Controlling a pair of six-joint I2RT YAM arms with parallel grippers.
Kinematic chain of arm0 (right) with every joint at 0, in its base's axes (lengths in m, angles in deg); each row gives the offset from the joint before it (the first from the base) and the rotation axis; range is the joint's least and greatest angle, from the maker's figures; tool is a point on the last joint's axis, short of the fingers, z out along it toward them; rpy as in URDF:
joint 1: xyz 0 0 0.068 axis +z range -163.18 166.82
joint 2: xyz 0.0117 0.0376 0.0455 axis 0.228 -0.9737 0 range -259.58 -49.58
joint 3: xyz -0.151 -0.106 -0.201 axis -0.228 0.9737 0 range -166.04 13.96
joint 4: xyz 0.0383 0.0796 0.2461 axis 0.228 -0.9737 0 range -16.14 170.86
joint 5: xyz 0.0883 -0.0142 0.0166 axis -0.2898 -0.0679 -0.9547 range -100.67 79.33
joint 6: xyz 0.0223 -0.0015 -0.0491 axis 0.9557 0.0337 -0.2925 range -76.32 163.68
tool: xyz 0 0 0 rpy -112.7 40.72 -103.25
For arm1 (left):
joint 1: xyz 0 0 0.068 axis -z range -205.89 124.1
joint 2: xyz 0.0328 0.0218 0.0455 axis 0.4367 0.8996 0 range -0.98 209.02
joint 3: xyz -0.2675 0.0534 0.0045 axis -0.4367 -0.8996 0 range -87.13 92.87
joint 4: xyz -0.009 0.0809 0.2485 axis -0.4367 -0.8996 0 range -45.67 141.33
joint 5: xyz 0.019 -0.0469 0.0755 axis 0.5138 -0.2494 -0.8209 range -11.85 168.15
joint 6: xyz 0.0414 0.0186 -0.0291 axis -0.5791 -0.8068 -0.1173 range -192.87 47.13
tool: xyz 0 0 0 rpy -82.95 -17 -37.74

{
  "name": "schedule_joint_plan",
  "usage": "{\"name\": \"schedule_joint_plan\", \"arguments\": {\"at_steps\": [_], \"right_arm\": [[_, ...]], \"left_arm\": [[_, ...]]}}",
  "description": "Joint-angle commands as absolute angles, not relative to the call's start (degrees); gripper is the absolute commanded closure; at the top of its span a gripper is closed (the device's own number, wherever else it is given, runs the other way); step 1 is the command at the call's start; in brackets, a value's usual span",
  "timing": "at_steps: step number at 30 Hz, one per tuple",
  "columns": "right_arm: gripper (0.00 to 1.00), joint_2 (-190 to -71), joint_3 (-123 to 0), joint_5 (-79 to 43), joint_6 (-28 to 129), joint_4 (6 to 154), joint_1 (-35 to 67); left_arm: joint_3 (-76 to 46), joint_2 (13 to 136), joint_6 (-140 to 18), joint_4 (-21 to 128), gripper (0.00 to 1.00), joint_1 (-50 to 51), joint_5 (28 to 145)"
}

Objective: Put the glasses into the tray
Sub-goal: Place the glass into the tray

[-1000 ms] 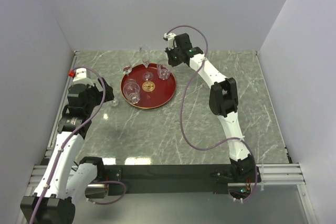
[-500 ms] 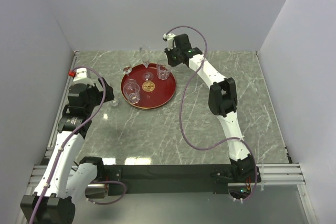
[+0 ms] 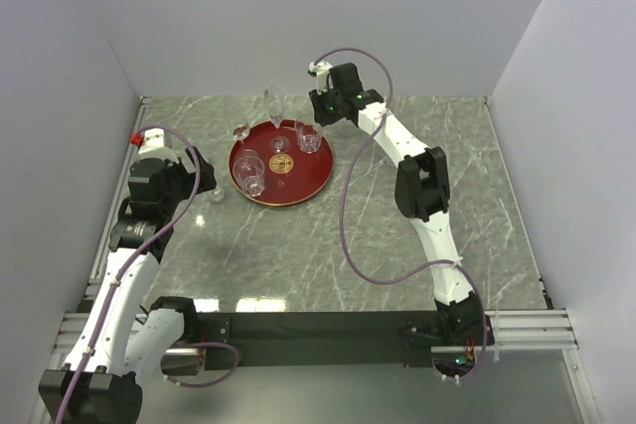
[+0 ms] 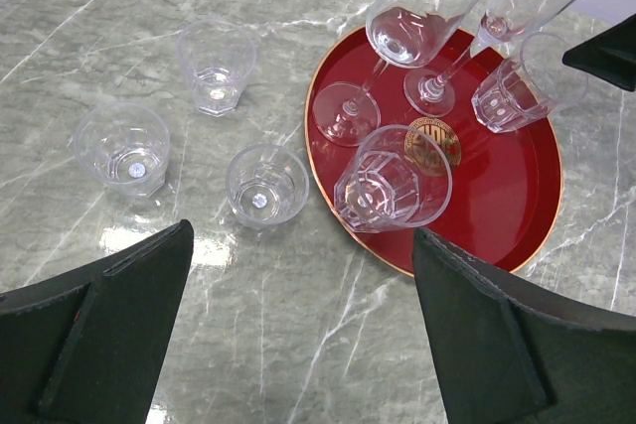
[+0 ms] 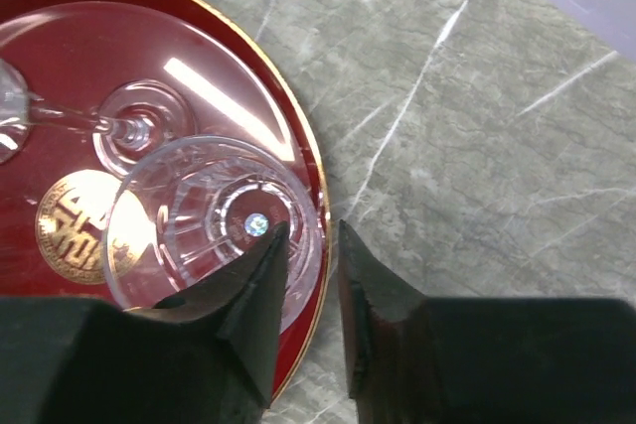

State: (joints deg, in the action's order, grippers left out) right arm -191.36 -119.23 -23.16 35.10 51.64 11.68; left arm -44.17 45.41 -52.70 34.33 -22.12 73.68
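Right gripper [image 5: 311, 235] barely parted astride rim of clear glass tumbler [image 5: 189, 225] on round dark-red tray [image 5: 248, 76] | left gripper [image 4: 300, 235] wide, empty | we judge: brittle, slippery, hold rim.

Right wrist view: the tray [image 5: 303, 161] runs off the left and bottom edges, and the stemmed glass [image 5: 134, 126] loses its bowl at the left edge. The tumbler [image 5: 189, 211] has its near rim hidden behind the right gripper [image 5: 310, 237]. Over to the left wrist view: two tall stemmed glasses [image 4: 402, 27] clipped by the top edge, rims out of shot. From above, the loose glasses [image 3: 217, 196] on the worktop [image 3: 298, 245] sit partly behind the left arm [image 3: 149, 196], too small to count.
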Motion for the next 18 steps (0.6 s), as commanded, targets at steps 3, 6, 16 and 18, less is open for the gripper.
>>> {"name": "schedule_joint_plan", "arguments": {"at_steps": [3, 6, 16, 18], "right_arm": [[0.59, -182.92, -118.94, -27.27, 35.33, 53.26, 10.91], [0.57, -180.02, -117.45, -29.46, 35.5, 52.82, 10.47], [0.55, -165.63, -103.32, -37.37, 32.87, 51.85, 9.24], [0.55, -161.32, -98.84, -38.7, 31.99, 51.5, 8.54]], "left_arm": [[-44.42, 44.46, -53.88, 36.74, 0.03, -22.38, 73.05], [-44.51, 44.2, -53.88, 36.74, 0.03, -22.47, 72.79], [-44.86, 42.53, -53.62, 36.91, 0.02, -22.38, 71.38], [-44.86, 42.53, -53.53, 36.83, 0.02, -22.47, 71.38]]}}
